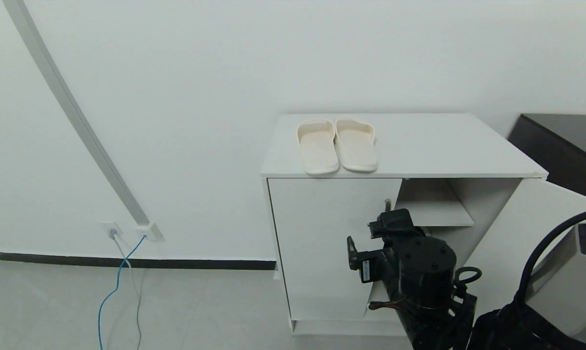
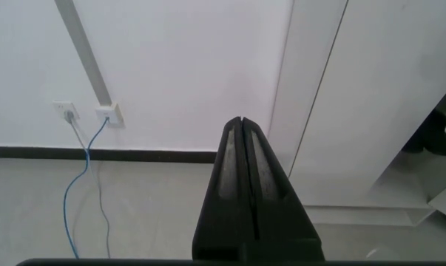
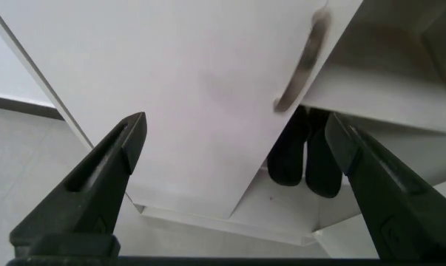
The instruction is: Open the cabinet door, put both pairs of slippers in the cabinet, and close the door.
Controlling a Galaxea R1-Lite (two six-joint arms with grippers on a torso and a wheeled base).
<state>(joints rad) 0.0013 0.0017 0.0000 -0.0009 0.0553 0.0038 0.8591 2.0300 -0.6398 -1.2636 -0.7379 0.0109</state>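
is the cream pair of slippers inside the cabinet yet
No, the cream slippers lie side by side on the top of the cabinet, outside it.

No legible text, apparently.

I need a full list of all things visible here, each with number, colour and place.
cream slippers: one pair, cream, side by side on the cabinet top
dark slippers: one pair, black, inside cabinet, under a shelf
cabinet: one, white, against wall, right door open
door handle: one, dark, on shut left door
wall sockets: two, white, low on wall
cables: two, blue and grey, sockets to floor
dark furniture: one, right of cabinet
left gripper: black, shut
right gripper: black, open, before shut door
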